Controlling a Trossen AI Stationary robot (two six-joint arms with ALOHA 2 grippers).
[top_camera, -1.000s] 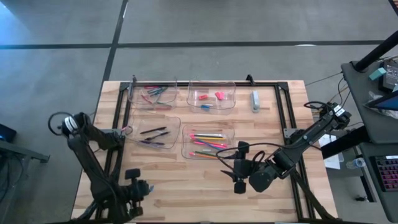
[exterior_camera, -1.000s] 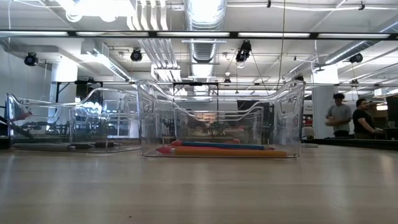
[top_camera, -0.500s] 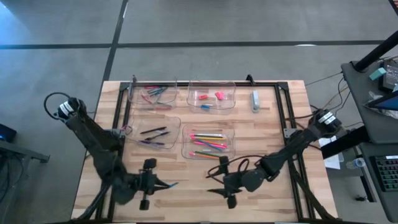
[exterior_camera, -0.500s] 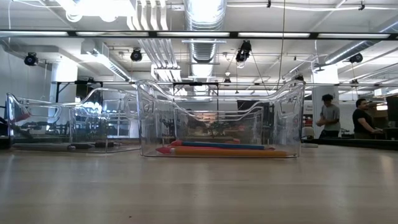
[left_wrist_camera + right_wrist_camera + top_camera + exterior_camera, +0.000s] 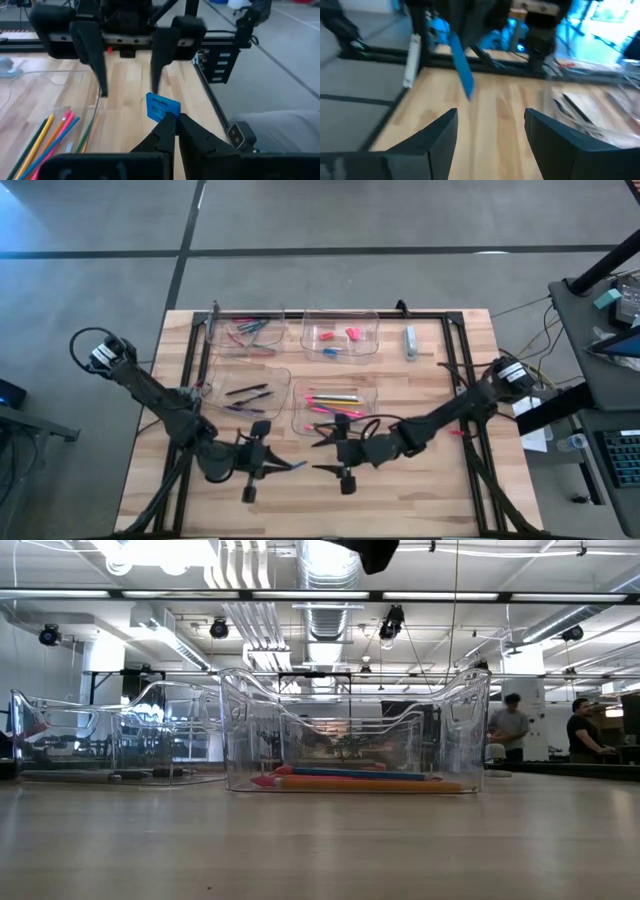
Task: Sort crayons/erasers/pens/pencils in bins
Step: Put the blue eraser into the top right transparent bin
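Observation:
My left gripper (image 5: 278, 465) is shut on a blue eraser (image 5: 296, 466) above the table's near middle and points toward the right edge. My right gripper (image 5: 322, 450) faces it, open, and the eraser's free end (image 5: 462, 75) stops a little short of its fingers. Four clear bins stand behind. The far left bin (image 5: 250, 332) holds crayons, the far right bin (image 5: 340, 337) holds erasers, the near left bin (image 5: 245, 393) holds pens, and the near right bin (image 5: 336, 410) holds pencils. My left gripper pinches one end of the blue eraser (image 5: 165, 114) between its two fingertips. The fingers reach nearly level from the table's left side and lie along the eraser. The rest of the eraser sticks out beyond them toward my right gripper, lifted clear of the table.
A pale blue-grey oblong item (image 5: 410, 342) lies at the far right of the table. Black rails (image 5: 462, 370) run along the table's sides. Bare wood lies near the front edge. In the low view, people stand in the room behind.
My left gripper has gone from the near left corner toward the table's middle, rising and tipping up to nearly level, with the blue eraser still in it. My right gripper has moved toward the table's left and sunk a little, still open, so the two now face each other.

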